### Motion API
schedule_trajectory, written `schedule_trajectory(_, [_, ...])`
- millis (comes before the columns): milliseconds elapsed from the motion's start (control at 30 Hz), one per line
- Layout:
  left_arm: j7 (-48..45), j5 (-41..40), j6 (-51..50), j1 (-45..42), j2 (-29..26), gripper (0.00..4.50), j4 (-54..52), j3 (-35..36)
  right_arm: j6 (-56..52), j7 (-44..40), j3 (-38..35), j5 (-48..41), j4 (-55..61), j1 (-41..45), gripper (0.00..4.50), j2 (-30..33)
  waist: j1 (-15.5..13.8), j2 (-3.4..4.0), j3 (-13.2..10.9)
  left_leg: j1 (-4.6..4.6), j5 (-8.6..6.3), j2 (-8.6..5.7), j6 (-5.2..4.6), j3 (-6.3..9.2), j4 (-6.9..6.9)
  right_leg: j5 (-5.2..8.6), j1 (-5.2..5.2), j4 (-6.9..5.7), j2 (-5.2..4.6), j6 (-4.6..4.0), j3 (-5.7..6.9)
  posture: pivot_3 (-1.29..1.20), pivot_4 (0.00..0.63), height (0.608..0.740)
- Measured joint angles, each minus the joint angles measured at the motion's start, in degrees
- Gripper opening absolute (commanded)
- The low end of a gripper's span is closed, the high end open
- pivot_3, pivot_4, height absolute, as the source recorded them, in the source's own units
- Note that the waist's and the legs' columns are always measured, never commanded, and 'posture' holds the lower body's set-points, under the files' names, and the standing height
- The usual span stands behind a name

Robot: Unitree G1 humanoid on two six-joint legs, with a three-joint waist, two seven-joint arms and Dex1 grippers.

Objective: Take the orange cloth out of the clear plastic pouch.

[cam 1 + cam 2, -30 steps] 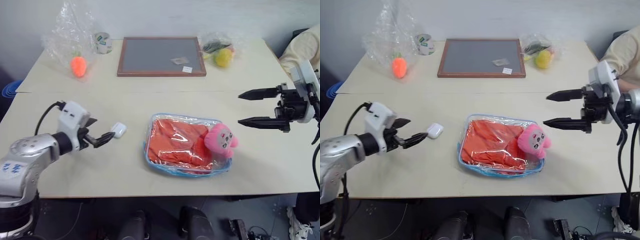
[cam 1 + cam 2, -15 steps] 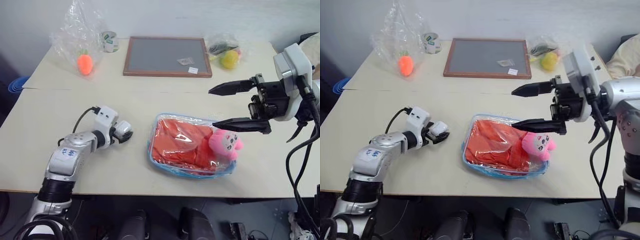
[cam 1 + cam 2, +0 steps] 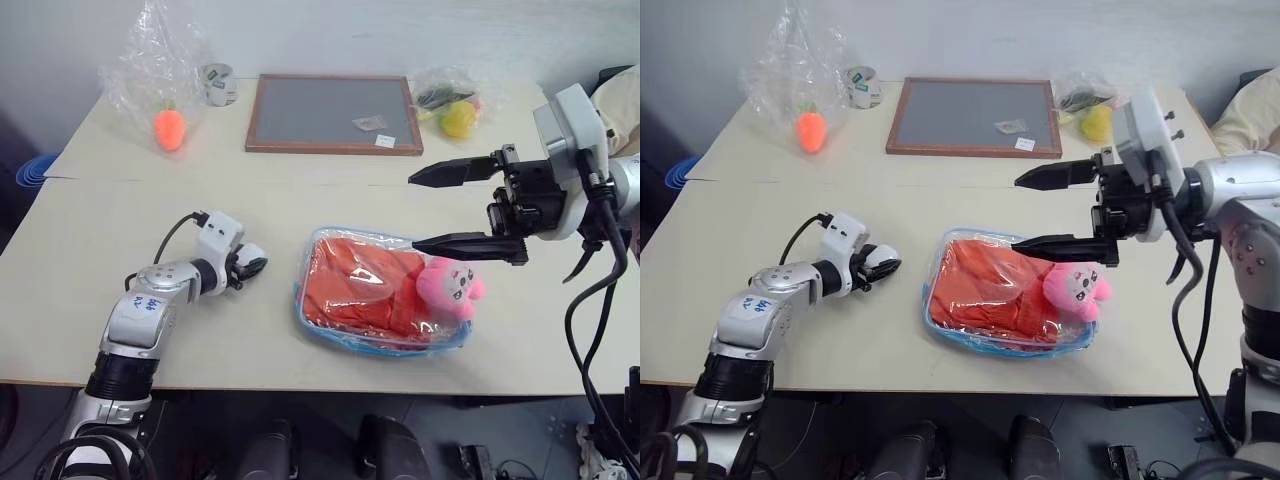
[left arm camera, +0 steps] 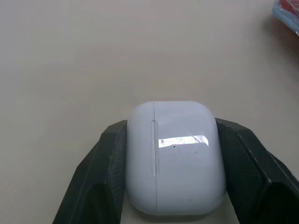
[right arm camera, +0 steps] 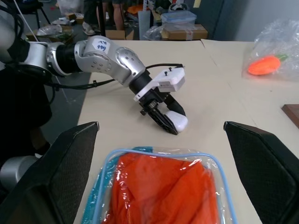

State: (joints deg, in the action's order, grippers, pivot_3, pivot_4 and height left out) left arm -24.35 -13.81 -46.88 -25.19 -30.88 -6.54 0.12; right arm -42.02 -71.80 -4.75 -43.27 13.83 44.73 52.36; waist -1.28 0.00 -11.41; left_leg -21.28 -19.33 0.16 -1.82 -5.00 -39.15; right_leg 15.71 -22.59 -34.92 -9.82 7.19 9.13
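Left hand [image 4: 170, 186] clamps white earbud case [image 4: 174, 156]; right hand [image 3: 448, 207] wide open, empty.

Legible markings are few. The left arm [image 5: 100, 53] carries a small white sticker with handwritten blue characters; they are too small to read with certainty. The same sticker shows on that arm's forearm in the head views, equally unreadable. The roll of tape [image 3: 215, 84] at the far edge of the surface [image 3: 300, 200] bears dark print that cannot be made out. Small tags on the framed board [image 3: 335, 112] show no readable text
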Motion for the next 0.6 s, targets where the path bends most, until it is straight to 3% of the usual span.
schedule_trajectory(167, [2.72,-1.5,-3.96,4.39,0.46,2.36,-4.0,7.06,3.03,-0.01,2.31,3.41,-2.34,1.06,4.5,-0.94,0.76,-0.01,0.01,0.03,-0.03,0.15,0.05,-0.06,0.03,0.0,-0.01,0.03,0.13,0.0,-0.04,0.0,0.15,0.74])
schedule_trajectory(467, [11.07,0.6,-0.99,19.51,-5.72,2.36,1.44,36.17,6.33,-1.53,6.24,7.27,-7.13,3.93,4.5,-5.59,1.53,-0.04,0.02,0.01,-0.16,0.4,0.14,-0.18,0.04,0.01,-0.09,0.13,0.34,-0.08,-0.09,0.0,0.15,0.74])
schedule_trajectory(600, [12.42,0.56,1.95,22.96,-5.78,2.36,5.32,42.96,7.23,-2.67,8.09,8.5,-9.01,6.15,4.5,-7.78,0.53,-0.12,0.06,0.0,-0.2,0.38,0.1,-0.14,-0.01,-0.01,-0.07,0.14,0.25,-0.1,-0.07,0.0,0.15,0.74])
